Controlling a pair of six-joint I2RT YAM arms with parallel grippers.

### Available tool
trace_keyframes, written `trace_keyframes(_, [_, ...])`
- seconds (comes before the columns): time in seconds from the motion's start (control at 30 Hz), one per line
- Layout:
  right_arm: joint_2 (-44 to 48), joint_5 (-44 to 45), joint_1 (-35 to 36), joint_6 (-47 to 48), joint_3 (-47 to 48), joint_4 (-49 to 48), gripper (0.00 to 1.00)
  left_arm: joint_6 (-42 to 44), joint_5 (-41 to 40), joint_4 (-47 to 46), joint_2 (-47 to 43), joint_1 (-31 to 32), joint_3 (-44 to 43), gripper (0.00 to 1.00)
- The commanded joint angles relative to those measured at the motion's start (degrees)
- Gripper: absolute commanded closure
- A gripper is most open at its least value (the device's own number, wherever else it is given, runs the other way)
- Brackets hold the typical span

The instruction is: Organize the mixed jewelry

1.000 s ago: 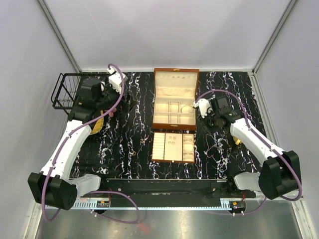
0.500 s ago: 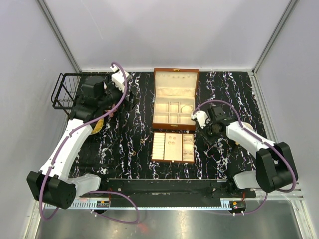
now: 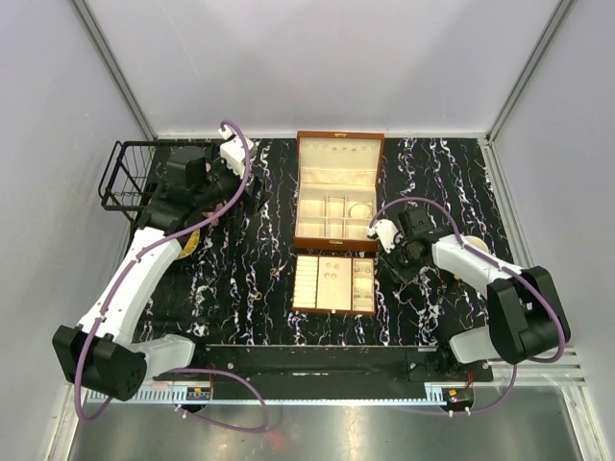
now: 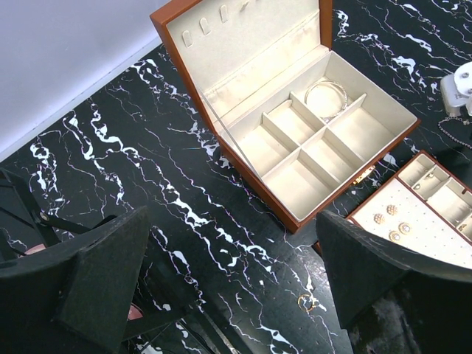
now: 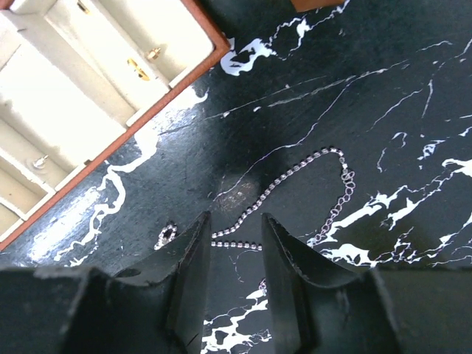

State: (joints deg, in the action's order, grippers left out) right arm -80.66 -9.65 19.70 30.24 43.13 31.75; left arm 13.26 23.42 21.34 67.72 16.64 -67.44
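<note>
Left gripper (image 4: 232,243) hovers above the black marble tabletop (image 4: 147,169), fingers spread wide. In the centre, an open brown box (image 4: 254,184) holds a pale bangle (image 4: 327,94) in a rear compartment. Right gripper (image 5: 234,218), fingers slightly parted, straddles a fine chain (image 5: 295,177) lying on the marble.

White arms (image 3: 135,279), black joints (image 3: 527,322), purple cables (image 3: 241,173).

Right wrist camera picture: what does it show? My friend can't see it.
The right pincer, slightly open, hangs over a sparkly chain lying on the black marble table. A brown-rimmed tray holding tiny gold earrings fills the top left corner.
</note>
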Motion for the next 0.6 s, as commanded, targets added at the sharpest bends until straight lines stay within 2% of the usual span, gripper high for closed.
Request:
trace_keyframes(0.0, [1.83, -2.39, -0.10, 1.75, 0.02, 2.00, 0.60, 0.81, -1.27, -2.09, -0.14, 0.40, -0.85, 0.01])
trace_keyframes(0.27, [1.12, -1.16, -0.10, 2.89, -0.51, 3.06, 0.59, 0.81, -1.62, -2.53, -0.22, 0.76, -0.15, 0.01])
trace_keyframes(0.57, [2.09, -4.06, -0.11, 3.86, -0.77, 5.51, 0.55, 0.90, -1.97, -2.80, -0.31, 1.02, 0.29, 0.01])
